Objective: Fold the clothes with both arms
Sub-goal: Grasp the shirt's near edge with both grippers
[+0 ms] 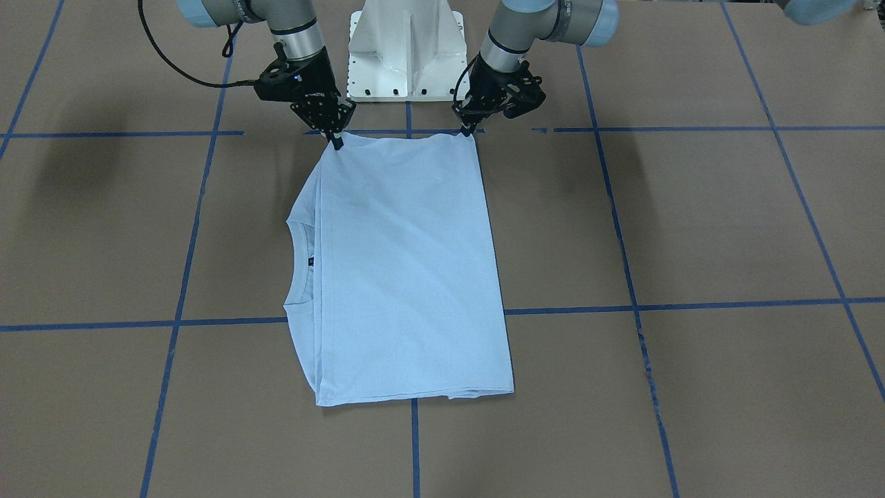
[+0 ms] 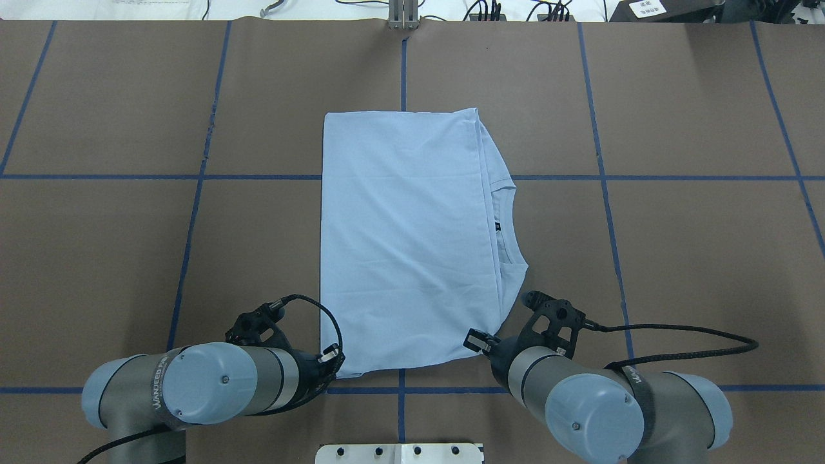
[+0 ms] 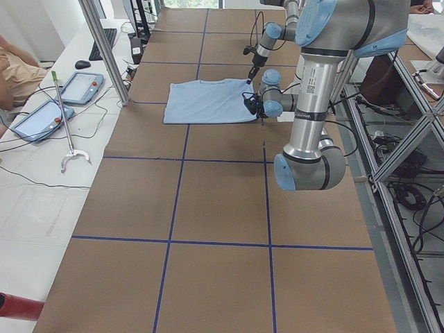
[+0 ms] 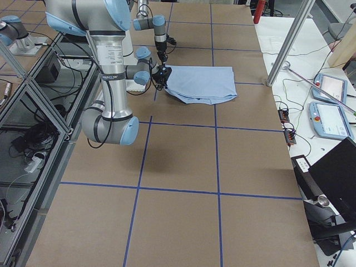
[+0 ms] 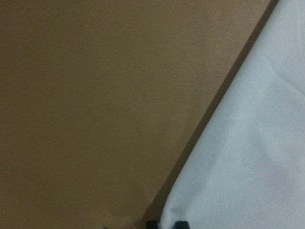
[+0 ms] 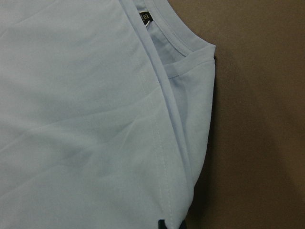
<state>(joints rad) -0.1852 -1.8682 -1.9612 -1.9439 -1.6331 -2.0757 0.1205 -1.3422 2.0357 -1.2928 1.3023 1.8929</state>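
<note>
1. A light blue T-shirt (image 1: 408, 277) lies in the middle of the front-facing view. It is folded into a tall, neat rectangle on a matte brown table (image 1: 691, 207).
2. The fabric is a smooth, soft knit with only faint, shallow creases. Stacked layers show along its lower edge and its left side.
3. At the rectangle's left edge a ribbed crew-neck collar (image 1: 296, 266) curves out from under the top layer. A small dark neck label (image 1: 310, 261) sits just inside it.
4. Thin blue tape lines (image 1: 691, 304) divide the table into large squares, and the shirt covers one crossing.
5. The black right gripper (image 1: 336, 140), at upper left of this view, has its narrow fingers pressed together on the shirt's top left corner.
6. The black left gripper (image 1: 471, 129), at upper right, pinches the top right corner in the same way.
7. Both hang from silver-grey arms with pale blue joint caps. A glossy white pedestal (image 1: 406, 48) stands between them at top centre.
</note>
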